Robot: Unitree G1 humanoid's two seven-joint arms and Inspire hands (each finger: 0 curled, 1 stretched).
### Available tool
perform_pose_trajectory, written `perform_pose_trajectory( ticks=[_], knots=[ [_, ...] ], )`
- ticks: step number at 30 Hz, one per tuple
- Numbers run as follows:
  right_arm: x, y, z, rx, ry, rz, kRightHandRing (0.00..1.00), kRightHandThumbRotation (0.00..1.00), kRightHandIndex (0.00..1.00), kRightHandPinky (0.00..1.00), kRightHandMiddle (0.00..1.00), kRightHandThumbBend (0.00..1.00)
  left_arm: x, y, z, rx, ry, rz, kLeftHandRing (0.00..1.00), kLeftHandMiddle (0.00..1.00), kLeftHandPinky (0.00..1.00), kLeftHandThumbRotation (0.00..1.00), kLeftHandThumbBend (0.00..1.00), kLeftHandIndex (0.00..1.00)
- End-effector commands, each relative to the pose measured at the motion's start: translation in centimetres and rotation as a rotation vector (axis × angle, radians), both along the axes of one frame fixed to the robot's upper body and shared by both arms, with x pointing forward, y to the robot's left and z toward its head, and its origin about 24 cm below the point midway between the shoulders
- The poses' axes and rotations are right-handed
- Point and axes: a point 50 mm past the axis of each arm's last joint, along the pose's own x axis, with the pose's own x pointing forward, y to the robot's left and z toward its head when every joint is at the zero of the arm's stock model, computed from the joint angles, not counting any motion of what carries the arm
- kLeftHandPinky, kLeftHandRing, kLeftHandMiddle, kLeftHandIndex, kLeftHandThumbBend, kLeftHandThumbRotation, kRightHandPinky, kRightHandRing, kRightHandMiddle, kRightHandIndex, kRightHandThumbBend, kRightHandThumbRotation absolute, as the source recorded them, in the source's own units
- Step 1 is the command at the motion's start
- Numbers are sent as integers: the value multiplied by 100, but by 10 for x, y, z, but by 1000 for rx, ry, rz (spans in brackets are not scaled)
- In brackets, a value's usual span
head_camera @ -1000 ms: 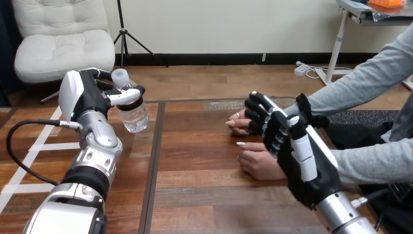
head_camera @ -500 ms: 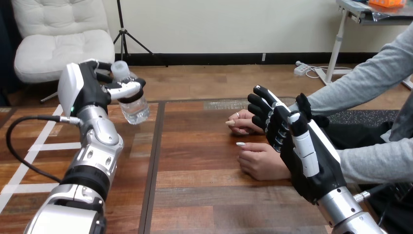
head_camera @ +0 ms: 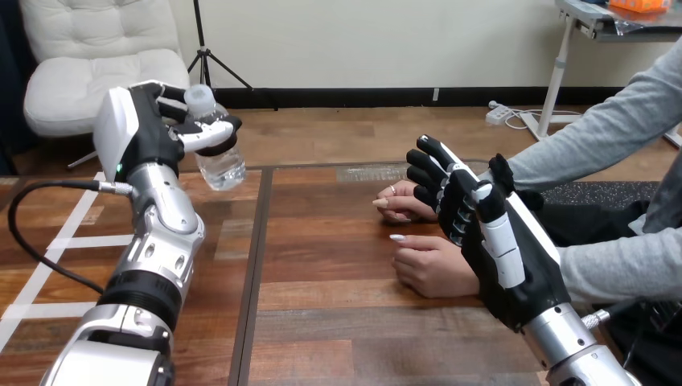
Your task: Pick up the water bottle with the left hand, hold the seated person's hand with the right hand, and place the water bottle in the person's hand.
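**Item: water bottle**. Clear, with a white cap. It is grasped round the neck and shoulder by the left hand, whose fingers and thumb are curled about it. It is carried in the air above the far left part of the table, and its base is judged to be clear of the wood. Long axis: close to upright, with the cap tipped a little toward the view's left and the base toward the right.

**Item: right hand**. The fingers are extended and nothing is clasped. It is set on edge at the table's right, back toward the view's right, fingertips pointing away. It is seen just beside the person's nearer hand and in front of that wrist. Whether contact is made cannot be told, and no finger is seen curled round the wrist.

**Item: person's nearer hand.** It is laid palm down on the wood, fingers pointing to the view's left. The person's farther hand is laid likewise just beyond it, partly hidden by the right hand's fingertips.

**Governing relation.** The person's hands are found to the bottle's right, well apart from it and lower. The right hand is much the nearer to them, and the bottle is borne by the farther arm. A rightward, descending carry is judged to be called for, once a palm is turned up and steadied.

**Surface and clearance.** Bare wooden planks, crossed by a dark seam between the bottle and the person's hands. Nothing is set along the path.
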Motion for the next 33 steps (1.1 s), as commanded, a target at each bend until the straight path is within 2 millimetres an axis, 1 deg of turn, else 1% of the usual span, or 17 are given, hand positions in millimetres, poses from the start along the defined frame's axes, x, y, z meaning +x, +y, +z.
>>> perform_pose_trajectory(
  ticks=[1, 3, 5, 8, 11, 13, 17, 20, 23, 29, 33],
  knots=[
    [14, 1, 16, -18, -94, 4, 96, 100, 96, 97, 95, 82, 8, -5, 33, 14, -128, -35, 21, 28, 15, 0, 62, 42],
    [15, -1, 16, -43, -103, -9, 96, 100, 96, 97, 95, 82, 8, -5, 33, 13, -131, -37, 20, 27, 14, 0, 62, 40],
    [17, -2, 17, -91, -121, -30, 94, 100, 95, 94, 94, 84, 7, -6, 34, 17, -133, -39, 20, 27, 13, 0, 61, 38],
    [19, -5, 19, -157, -153, -47, 94, 100, 94, 91, 94, 86, 7, -6, 35, 15, -134, -39, 22, 29, 15, 0, 61, 40],
    [22, -8, 21, -220, -185, -53, 93, 100, 93, 88, 94, 87, 7, -5, 36, 7, -131, -40, 23, 30, 16, 0, 61, 39],
    [24, -9, 22, -246, -196, -52, 94, 100, 93, 87, 94, 86, 7, -5, 36, 0, -129, -40, 23, 30, 16, 0, 61, 39],
    [28, -14, 24, -322, -226, -79, 93, 100, 92, 87, 94, 89, 7, -5, 37, -5, -121, -40, 24, 30, 16, 0, 62, 39],
    [31, -17, 26, -381, -242, -99, 92, 99, 92, 87, 93, 94, 7, -4, 38, -6, -113, -41, 23, 30, 16, 0, 62, 38],
    [34, -20, 28, -428, -256, -115, 91, 98, 91, 86, 91, 98, 6, -4, 39, -1, -103, -40, 24, 31, 16, 0, 63, 40],
    [41, -26, 32, -515, -277, -128, 88, 95, 90, 84, 90, 99, 5, -4, 42, -1, -90, -42, 25, 32, 17, 0, 64, 42],
    [45, -30, 34, -564, -307, -132, 85, 92, 90, 78, 88, 100, 4, -3, 43, 1, -85, -48, 27, 34, 18, 0, 65, 43]
  ],
)
